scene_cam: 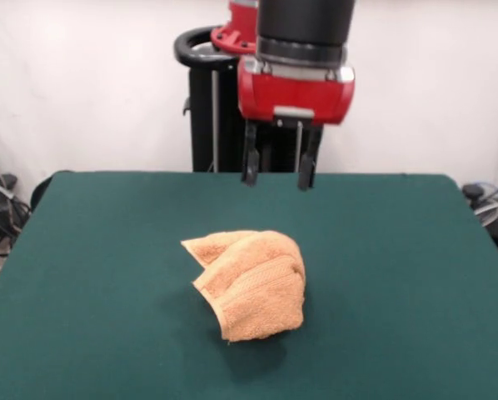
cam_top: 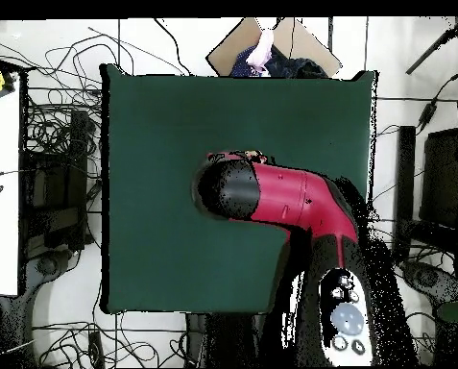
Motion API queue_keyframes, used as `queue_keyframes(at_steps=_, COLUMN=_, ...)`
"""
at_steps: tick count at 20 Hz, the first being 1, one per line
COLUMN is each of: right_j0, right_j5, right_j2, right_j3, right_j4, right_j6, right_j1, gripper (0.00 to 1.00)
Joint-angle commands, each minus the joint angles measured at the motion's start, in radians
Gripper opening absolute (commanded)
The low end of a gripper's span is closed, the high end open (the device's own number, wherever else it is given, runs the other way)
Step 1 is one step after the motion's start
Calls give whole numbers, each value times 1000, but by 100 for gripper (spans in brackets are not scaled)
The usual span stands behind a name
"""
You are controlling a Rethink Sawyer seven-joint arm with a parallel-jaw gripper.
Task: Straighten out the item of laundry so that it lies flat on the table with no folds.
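The orange-tan towel [scene_cam: 253,283] lies crumpled and folded over itself near the middle of the green table [scene_cam: 82,250]. One corner sticks out to the left and a border band runs along the front fold. My gripper [scene_cam: 278,179] hangs above and behind the towel, clear of it, with its two fingers apart and nothing between them. In the overhead view the arm's wrist [cam_top: 228,187] covers the gripper and nearly all of the towel; only a sliver of towel [cam_top: 253,154] shows at the arm's upper edge, on the table [cam_top: 156,144].
The robot's black pedestal [scene_cam: 211,100] stands behind the table's far edge. Cables and equipment [cam_top: 50,144] lie on the floor beside the table. A cardboard box [cam_top: 234,46] with cloths in it shows at the table's edge opposite the robot.
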Motion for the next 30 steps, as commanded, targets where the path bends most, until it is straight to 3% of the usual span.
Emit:
queue_keyframes(at_steps=1, right_j0=-15, right_j5=-49, right_j2=33, right_j3=210, right_j4=6, right_j6=105, right_j1=-85, gripper=100)
queue_keyframes(at_steps=9, right_j0=20, right_j5=-22, right_j2=-26, right_j3=269, right_j4=-33, right_j6=147, right_j1=-101, gripper=100)
queue_keyframes(at_steps=15, right_j0=-56, right_j5=-138, right_j2=39, right_j3=357, right_j4=-39, right_j6=95, right_j1=-43, gripper=100)
queue_keyframes(at_steps=21, right_j0=-92, right_j5=-171, right_j2=61, right_j3=390, right_j4=-55, right_j6=63, right_j1=-17, gripper=100)
queue_keyframes(at_steps=30, right_j0=-36, right_j5=-233, right_j2=20, right_j3=367, right_j4=-83, right_j6=116, right_j1=-42, gripper=100)
